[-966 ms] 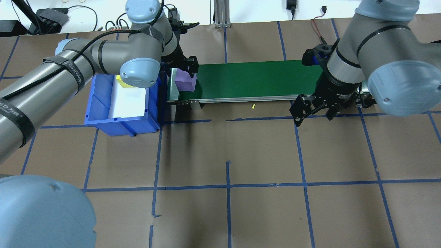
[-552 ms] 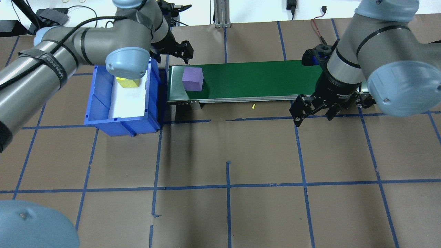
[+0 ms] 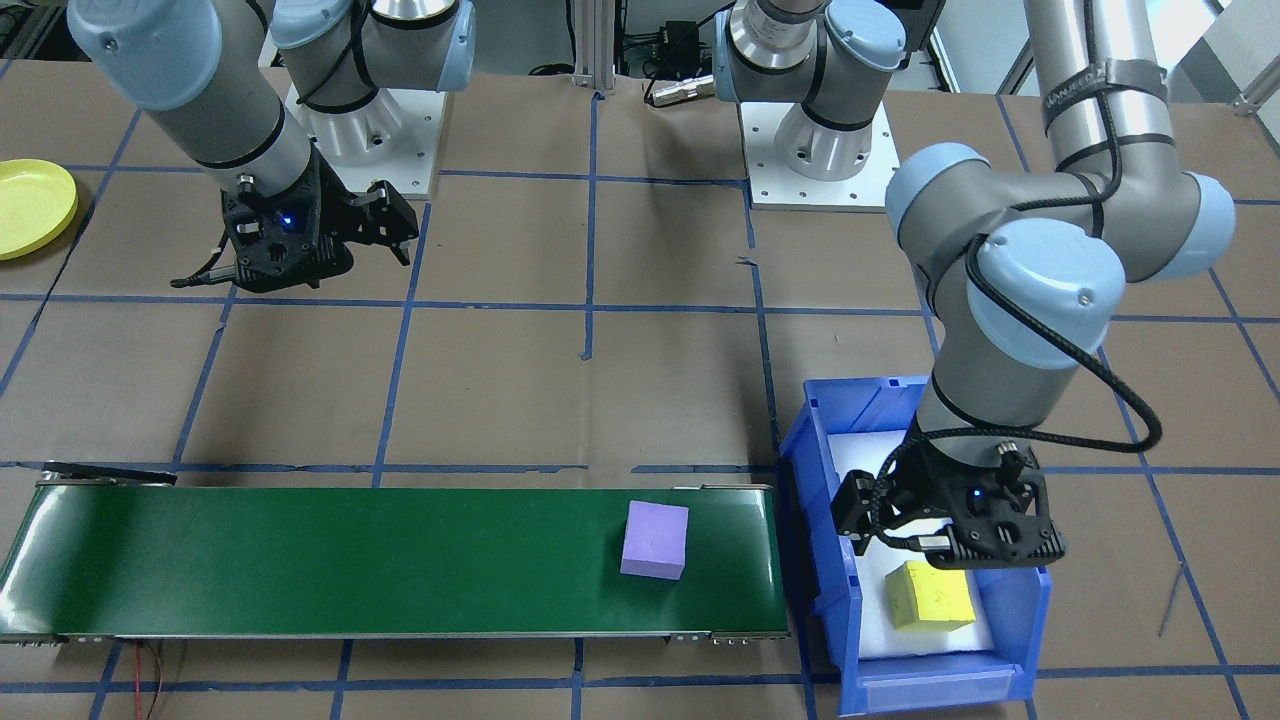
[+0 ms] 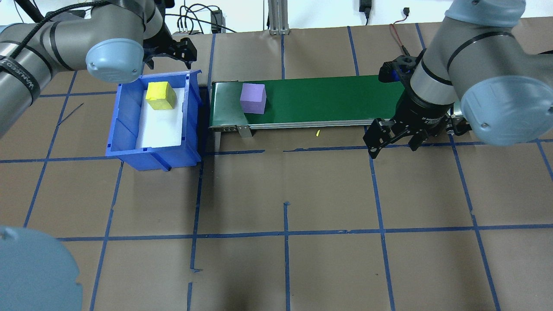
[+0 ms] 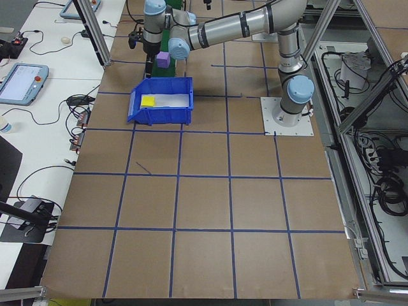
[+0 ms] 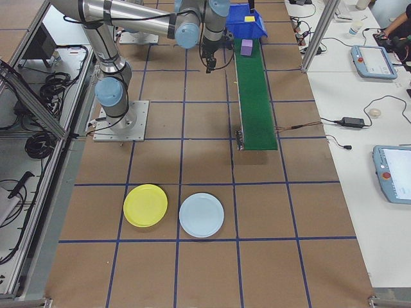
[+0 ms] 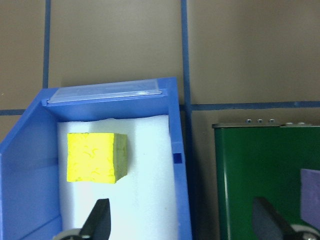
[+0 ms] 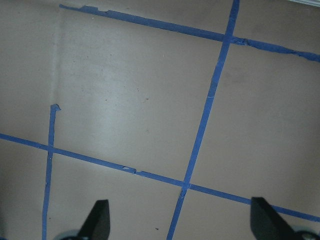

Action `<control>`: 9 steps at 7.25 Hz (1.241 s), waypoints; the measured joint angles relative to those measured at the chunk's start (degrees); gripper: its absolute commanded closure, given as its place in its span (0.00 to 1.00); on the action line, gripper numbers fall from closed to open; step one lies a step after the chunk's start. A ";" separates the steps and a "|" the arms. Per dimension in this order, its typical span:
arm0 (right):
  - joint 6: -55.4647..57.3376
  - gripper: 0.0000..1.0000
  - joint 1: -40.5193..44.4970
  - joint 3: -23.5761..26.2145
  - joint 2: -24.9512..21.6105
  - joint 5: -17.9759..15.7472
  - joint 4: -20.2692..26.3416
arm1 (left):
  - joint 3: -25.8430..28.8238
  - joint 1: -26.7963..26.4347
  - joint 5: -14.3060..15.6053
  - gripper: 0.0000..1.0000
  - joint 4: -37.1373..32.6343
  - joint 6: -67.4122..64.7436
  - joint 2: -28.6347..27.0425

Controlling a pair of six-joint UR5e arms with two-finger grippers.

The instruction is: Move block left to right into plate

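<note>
Purple block (image 3: 655, 540) sits on the green conveyor belt (image 3: 300, 560) near its bin end in the front-facing view; the yellow plate (image 3: 30, 205) lies far off on the counter (image 3: 500, 380). Overhead, the left gripper (image 4: 173, 52) hovers past the blue bin (image 4: 125, 129), holding nothing, and the yellow block (image 4: 160, 95) lies inside. The left wrist view shows its fingers (image 7: 100, 220) spread wide. The right wrist view shows the right gripper (image 8: 177, 225) wide apart, empty, over bare counter.
</note>
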 measured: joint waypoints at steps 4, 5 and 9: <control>-0.08 0.00 0.05 -0.07 0.00 0.08 -0.10 | 0.25 4.12 -1.73 0.01 0.41 8.23 -5.12; -0.16 0.00 0.08 -0.08 0.11 0.08 -0.16 | 0.14 5.19 -1.77 0.02 0.46 10.39 -5.77; 3.97 0.00 0.21 -1.95 8.72 2.32 -12.40 | 0.09 5.92 -1.98 0.11 2.81 12.19 -8.12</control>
